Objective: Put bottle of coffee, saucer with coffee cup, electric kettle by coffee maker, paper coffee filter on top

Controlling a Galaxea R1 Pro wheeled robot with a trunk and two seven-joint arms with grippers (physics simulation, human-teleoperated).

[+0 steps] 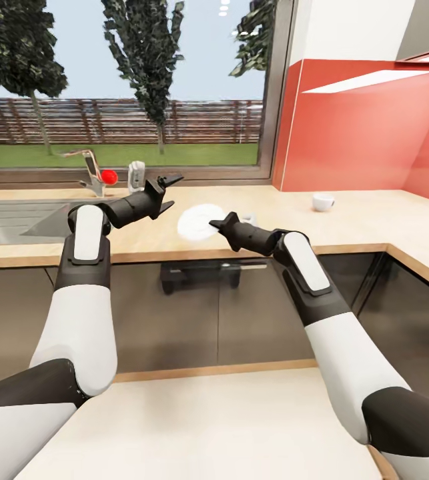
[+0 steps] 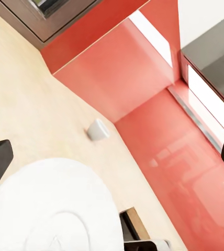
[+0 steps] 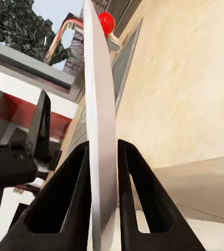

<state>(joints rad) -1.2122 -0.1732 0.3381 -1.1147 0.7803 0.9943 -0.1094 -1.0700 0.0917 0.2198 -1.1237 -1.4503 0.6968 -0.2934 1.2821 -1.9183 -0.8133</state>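
1. The right gripper (image 1: 215,224) pinched the rim of the saucer (image 1: 197,221); in the right wrist view the two fingers (image 3: 65,193) stood pressed against either face of the thin white plate (image 3: 99,130), which was seen edge-on.
2. The saucer hung just above the countertop (image 1: 374,227), near the front edge and about midway between the sink (image 1: 14,223) and the corner under the red wall.
3. The left gripper (image 1: 166,190) hovered beside the saucer with its fingers spread and nothing between them.
4. The coffee cup (image 1: 323,201) stood on the countertop toward the back wall, well apart from the saucer; the left wrist view showed it (image 2: 97,129) beyond the saucer's white face (image 2: 49,204).
5. Judgement: the step in hand was carrying the saucer to its place. It would be done well by keeping the pinch firm, levelling the plate before lowering, and releasing only once it lay flat, leaving room to set the cup on it.
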